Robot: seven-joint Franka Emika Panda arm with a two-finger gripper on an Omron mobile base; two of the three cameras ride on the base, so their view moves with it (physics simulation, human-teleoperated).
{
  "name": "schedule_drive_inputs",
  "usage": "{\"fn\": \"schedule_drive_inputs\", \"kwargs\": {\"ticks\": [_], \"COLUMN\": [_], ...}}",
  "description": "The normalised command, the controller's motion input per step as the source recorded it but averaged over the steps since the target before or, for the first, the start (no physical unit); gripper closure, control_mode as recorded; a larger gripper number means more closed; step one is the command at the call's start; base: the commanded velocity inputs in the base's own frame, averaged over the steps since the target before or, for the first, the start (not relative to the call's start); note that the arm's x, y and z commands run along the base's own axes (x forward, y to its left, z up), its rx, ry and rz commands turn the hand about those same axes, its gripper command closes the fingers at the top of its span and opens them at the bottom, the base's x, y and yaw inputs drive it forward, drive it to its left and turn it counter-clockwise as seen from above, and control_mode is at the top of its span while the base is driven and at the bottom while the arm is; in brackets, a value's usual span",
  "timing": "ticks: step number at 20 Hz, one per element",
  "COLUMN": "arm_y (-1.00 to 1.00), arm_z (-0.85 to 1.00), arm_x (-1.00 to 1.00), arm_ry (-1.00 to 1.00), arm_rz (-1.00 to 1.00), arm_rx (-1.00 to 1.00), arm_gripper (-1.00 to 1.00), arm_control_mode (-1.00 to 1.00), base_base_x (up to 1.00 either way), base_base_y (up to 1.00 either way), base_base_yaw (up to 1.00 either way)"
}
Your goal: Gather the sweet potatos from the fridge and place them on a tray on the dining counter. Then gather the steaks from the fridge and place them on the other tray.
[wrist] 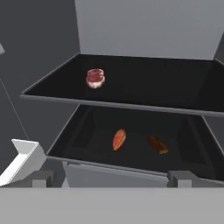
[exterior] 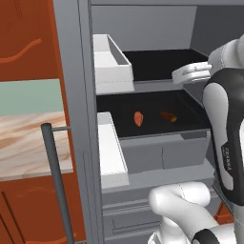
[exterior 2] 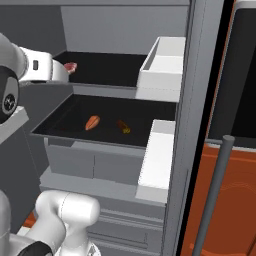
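Two sweet potatos (mid-shelf, apart) sit clear of edges.

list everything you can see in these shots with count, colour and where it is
fridge: 1, grey, open, front of the robot
shelves: 2, black, inside fridge
steak: 1, pinkish-red, upper shelf
sweet potato: 1, orange, lower shelf
darker lump: 1, brown-orange, lower shelf beside the sweet potato; kind unclear
door bins: 4, white, on the open doors
handles: 2, dark grey bars on the doors
cabinets: red-brown, beside fridge
claw: 1, dark tips, open, facing the shelves
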Motion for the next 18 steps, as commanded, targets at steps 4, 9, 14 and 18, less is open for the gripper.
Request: {"fn": "schedule_drive_inputs", "kwargs": {"ticks": [4, 9, 14, 18], "arm_y": [0.28, 0.10, 0.33, 0.09], "arm_z": [-0.20, -0.39, -0.01, 0.00], "arm_x": [0.39, 0.46, 0.37, 0.19], "arm_ry": [0.00, 0.00, 0.00, 0.00], "arm_rz": [0.01, 0.22, 0.06, 0.00], "arm_rx": [0.00, 0.02, 0.01, 0.00], "arm_gripper": [-1.00, -1.00, -1.00, -1.00], "arm_control_mode": [-1.00, -1.00, -1.00, -1.00], "base_base_x": [0.00, 0.00, 0.00, 0.00], "base_base_y": [0.00, 0.00, 0.00, 0.00], "base_base_yaw": [0.00, 0.00, 0.00, 0.00]}}
